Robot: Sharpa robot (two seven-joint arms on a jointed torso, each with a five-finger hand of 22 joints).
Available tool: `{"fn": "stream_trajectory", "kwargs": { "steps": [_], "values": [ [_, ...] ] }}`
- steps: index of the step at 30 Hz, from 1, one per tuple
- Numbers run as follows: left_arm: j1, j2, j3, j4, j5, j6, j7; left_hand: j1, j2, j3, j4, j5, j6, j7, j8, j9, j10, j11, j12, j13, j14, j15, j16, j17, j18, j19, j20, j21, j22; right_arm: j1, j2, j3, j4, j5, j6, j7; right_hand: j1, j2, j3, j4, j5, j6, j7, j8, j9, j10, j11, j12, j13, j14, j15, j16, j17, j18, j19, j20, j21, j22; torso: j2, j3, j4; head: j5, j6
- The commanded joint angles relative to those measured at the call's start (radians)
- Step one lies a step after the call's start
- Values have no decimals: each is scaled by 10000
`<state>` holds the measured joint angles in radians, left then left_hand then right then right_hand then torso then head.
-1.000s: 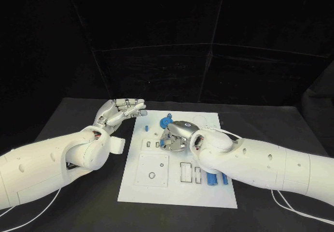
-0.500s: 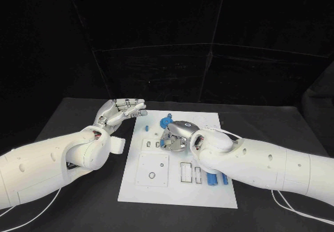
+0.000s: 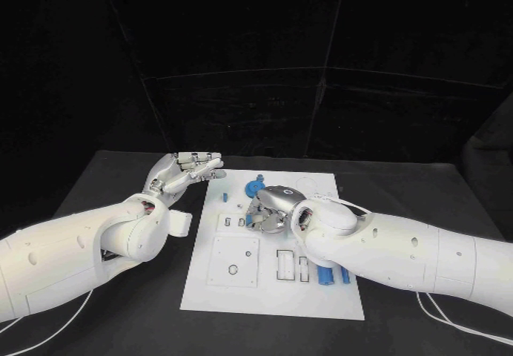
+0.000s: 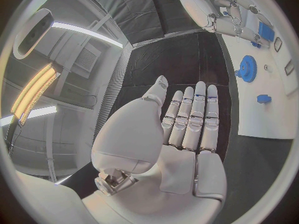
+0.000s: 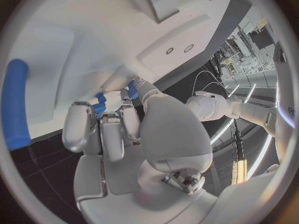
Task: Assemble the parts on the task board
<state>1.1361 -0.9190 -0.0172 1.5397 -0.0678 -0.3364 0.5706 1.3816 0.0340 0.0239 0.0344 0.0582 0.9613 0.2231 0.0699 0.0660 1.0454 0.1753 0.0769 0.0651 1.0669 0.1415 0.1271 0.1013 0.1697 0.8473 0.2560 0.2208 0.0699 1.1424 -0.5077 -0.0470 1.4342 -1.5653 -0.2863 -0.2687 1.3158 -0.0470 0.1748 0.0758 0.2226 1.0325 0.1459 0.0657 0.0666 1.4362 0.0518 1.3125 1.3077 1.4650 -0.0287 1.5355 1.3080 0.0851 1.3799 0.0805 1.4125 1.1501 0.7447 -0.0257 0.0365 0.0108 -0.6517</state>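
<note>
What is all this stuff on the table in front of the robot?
Task board: one, white, flat in the middle of the table, with outlined slots and recesses.
Gear: one, blue, toothed, at the board's far end.
Small block: one, blue, near the board's far left edge.
Cylinders: two, blue, side by side near the board's right edge, partly under the right arm.
Small part: blue, at the right robot hand's fingertips; its shape is hidden.
Table: one, black, under the board.
Left robot hand: white, raised left of the board's far end, fingers straight, holding nothing.
Right robot hand: silver, curled down over the board's middle.
</note>
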Motion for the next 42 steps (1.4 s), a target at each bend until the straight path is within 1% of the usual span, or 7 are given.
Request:
{"fn": "stream_trajectory", "kwargs": {
  "steps": [1, 21, 31, 35, 38, 40, 42],
  "values": [
    [17, 9, 8, 7, -56, 92, 32, 16, 69, 5, -58, -23, 44, 32, -36, -12, 55, 12, -32, -12, 18, 1, -64, 1, 147, 62, 14, -50, -9, -3, -4, -15, 12, -51, -10, -96, -119, -2, -11, 63, -64, -81, -23, -6, 10, -63, 31, -52, 504, 853, 93, -49, 1689, -43, -18, 63, -59, -10, -1, -1, 2, -4, -7],
    [17, 11, 7, -1, -56, 95, 22, 16, 69, 5, -58, -23, 44, 32, -36, -12, 55, 12, -32, -12, 18, 1, -64, 1, 147, 62, 14, -50, -9, -4, 9, -15, 32, -53, -35, -140, -233, -149, -109, 102, -128, -428, 35, -41, -9, -116, 83, -124, 444, 849, 134, -60, 1671, -39, -29, 97, -78, -40, 0, -2, 2, -31, -33],
    [17, 14, 7, -9, -56, 118, 5, 16, 69, 5, -58, -23, 44, 32, -36, -12, 55, 12, -32, -12, 18, 1, -64, 1, 147, 62, 14, -50, -9, -4, 15, -15, 31, -67, -66, -188, -253, -164, -135, 113, -163, -503, 48, -36, -7, -143, 97, -162, 414, 846, 146, -65, 1663, -35, -37, 108, -88, -59, -2, -1, 1, -59, -53],
    [17, 16, 7, -13, -56, 128, 3, 2, 69, 4, -83, -23, 32, 43, -41, -14, 45, 21, -47, -14, 14, 7, -81, -1, 147, 55, 19, -68, -14, -5, -19, -15, 50, -154, -224, -293, -273, -211, -185, 123, -178, -666, 76, -42, -12, -235, 122, -295, 310, 839, 167, -79, 1637, -27, -63, 127, -113, -110, -1, -1, 6, -63, -47],
    [17, 19, 7, -26, -64, 130, -54, 2, 66, 2, -86, -24, 33, 40, -41, -14, 47, 20, -47, -13, 16, 7, -80, -1, 148, 56, 19, -69, -14, -6, -111, -15, 126, -189, -463, -332, -307, -334, -306, 149, -201, -1071, 149, -46, -25, -546, 187, -786, -95, 837, 222, -83, 1634, -18, -94, 169, -145, -166, -2, 7, 1, -56, -44],
    [17, 18, 7, -37, -140, 127, -134, -26, 49, -12, -114, -25, 50, 15, -33, -11, 81, -2, -42, -9, 126, -24, -38, 27, 159, 123, 1, -48, -2, -7, -211, -14, 224, -201, -638, -311, -327, -399, -384, 170, -206, -1210, 178, -40, -19, -608, 214, -870, -173, 836, 243, -85, 1635, -14, -105, 193, -157, -189, -7, 10, -4, -50, -36],
    [16, 9, 7, -48, -328, 164, -292, -138, 21, -67, -140, -26, 117, -48, -13, -3, 229, -78, -4, 8, 549, -148, 147, 158, 165, 438, -111, 94, 56, -7, -381, -13, 398, -208, -846, -223, -357, -517, -533, 205, -163, -1409, 222, -40, -17, -698, 254, -990, -289, 834, 277, -89, 1628, -8, -123, 223, -175, -225, -16, 17, -16, -36, -14]
  ]
}}
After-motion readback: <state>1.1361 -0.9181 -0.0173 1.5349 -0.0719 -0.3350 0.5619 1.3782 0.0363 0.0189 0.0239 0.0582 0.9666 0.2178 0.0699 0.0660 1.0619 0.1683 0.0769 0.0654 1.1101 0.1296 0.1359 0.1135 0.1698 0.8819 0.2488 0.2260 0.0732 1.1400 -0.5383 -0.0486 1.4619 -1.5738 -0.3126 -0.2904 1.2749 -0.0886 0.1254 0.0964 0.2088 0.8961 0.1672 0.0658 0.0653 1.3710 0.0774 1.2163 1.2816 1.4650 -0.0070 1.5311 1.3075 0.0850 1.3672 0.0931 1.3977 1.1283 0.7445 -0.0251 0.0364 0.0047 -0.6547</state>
